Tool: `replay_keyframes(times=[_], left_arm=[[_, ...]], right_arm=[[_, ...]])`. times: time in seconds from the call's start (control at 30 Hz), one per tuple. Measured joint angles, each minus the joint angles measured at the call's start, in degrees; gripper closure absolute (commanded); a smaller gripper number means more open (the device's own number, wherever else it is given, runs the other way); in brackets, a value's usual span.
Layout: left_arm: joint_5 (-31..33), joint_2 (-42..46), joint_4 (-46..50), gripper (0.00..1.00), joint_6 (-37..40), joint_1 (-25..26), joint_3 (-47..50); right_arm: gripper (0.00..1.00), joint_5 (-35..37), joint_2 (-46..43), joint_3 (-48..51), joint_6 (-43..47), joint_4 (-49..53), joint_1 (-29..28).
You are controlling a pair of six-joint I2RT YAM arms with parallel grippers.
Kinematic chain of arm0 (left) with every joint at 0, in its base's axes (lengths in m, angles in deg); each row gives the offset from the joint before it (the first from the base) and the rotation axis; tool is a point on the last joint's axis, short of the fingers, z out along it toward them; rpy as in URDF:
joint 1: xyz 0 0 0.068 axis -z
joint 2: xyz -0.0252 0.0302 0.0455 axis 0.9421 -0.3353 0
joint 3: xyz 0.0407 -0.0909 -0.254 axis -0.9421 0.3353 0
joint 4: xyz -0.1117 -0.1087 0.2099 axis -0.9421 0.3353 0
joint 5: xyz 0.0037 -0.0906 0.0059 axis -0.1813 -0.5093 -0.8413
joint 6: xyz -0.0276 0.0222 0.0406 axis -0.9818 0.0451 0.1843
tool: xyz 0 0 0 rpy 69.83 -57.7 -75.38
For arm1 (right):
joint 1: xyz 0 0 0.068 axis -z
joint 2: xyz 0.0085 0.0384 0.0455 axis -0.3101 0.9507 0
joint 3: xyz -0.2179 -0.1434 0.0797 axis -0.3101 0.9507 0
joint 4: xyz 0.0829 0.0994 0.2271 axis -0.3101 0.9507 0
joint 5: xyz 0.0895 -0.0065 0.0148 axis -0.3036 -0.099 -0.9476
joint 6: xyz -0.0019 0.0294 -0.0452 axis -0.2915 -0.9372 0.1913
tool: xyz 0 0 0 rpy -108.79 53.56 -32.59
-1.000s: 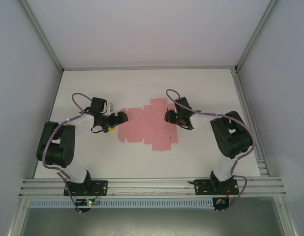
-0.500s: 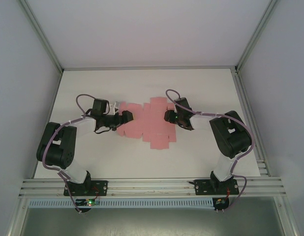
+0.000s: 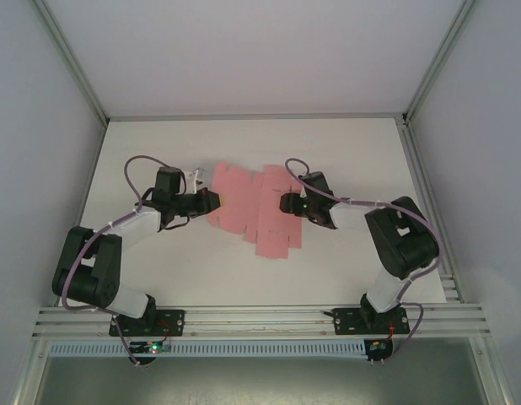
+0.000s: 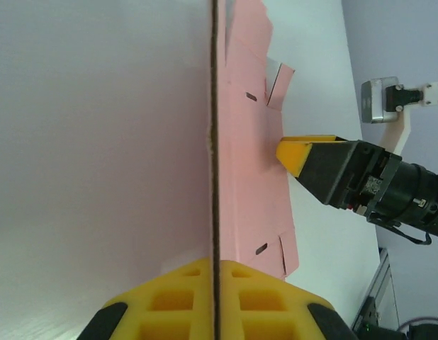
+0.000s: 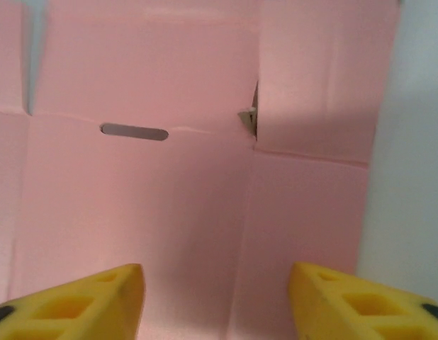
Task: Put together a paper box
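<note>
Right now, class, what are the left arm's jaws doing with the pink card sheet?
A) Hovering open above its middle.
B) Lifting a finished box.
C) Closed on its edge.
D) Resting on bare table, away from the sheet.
C: in the left wrist view the thin edge of the pink card sheet runs straight between the left jaws, which are shut on it.

Matt pink paper box [image 3: 252, 211], smooth white table [image 3: 345, 152].
</note>
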Motion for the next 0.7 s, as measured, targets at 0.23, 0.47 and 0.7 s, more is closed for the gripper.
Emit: replay_keyframes(times=[0.23,0.47,0.7], left_arm=[[-2.89,12.79,-4.68,1.0,3.52,0.79,5.38],[-5.97,28.92,-8.83,1.0,5.14,1.99,10.95],[-5.75,42.36,-11.61,1.0,4.24,3.41,12.17]], right_arm=[[0.2,-5.57,-23.1,11.02,4.46,5.07,6.32],[0.13,-16.85,-47.98,23.43,6.05,-0.26,13.4],[0.11,-23.93,-61.37,25.66,4.81,-6.29,13.51]])
